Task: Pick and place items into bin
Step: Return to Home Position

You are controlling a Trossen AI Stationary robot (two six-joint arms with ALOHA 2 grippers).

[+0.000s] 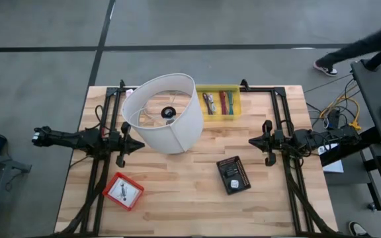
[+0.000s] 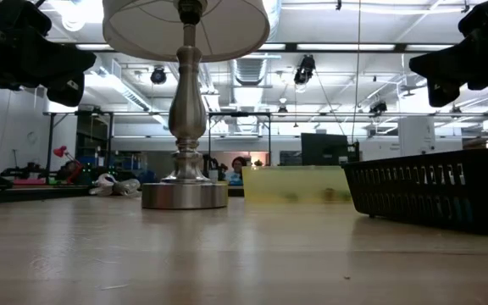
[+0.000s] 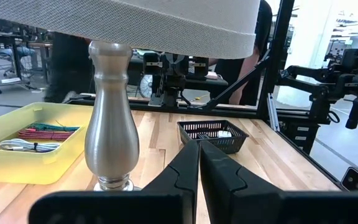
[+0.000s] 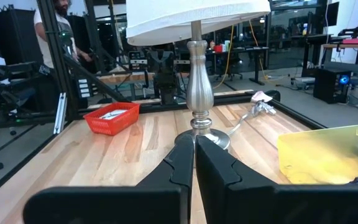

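Both arms hang above the wood table point(image 1: 177, 211), each with nothing in it. In the high view the left gripper point(image 1: 138, 143) sits left of centre, just beside the lower-left edge of the white lampshade point(image 1: 177, 122), and points toward frame right. In the left wrist view its fingers point(image 3: 179, 171) are pressed flat together, clenched on nothing. The right gripper point(image 1: 253, 141) sits right of centre and points toward frame left, facing the other. In the right wrist view its fingers point(image 4: 176, 165) are closed just as tight on nothing.

We see items in three containers. The yellow tray point(image 1: 238, 106), at top centre just beside the shade's right edge, holds a bundle of red wires, a bundle of green wires and a dark-and-white piece point(image 1: 208, 102). They lie side by side, long axes running top to bottom of the frame. The red bin point(image 1: 113, 180) sits at lower left, turned cornerwise and well apart from the tray. It holds white pieces point(image 1: 123, 192); we cannot tell which way they point. The black mesh basket point(image 1: 222, 165) is below and left of the right gripper, slightly rotated, with a small white thing point(image 3: 222, 133) inside.

The lamp stands upright on its metal stem point(image 3: 109, 124), between tray and bin. A person's shoe point(image 1: 325, 67) shows at upper right, off the table.
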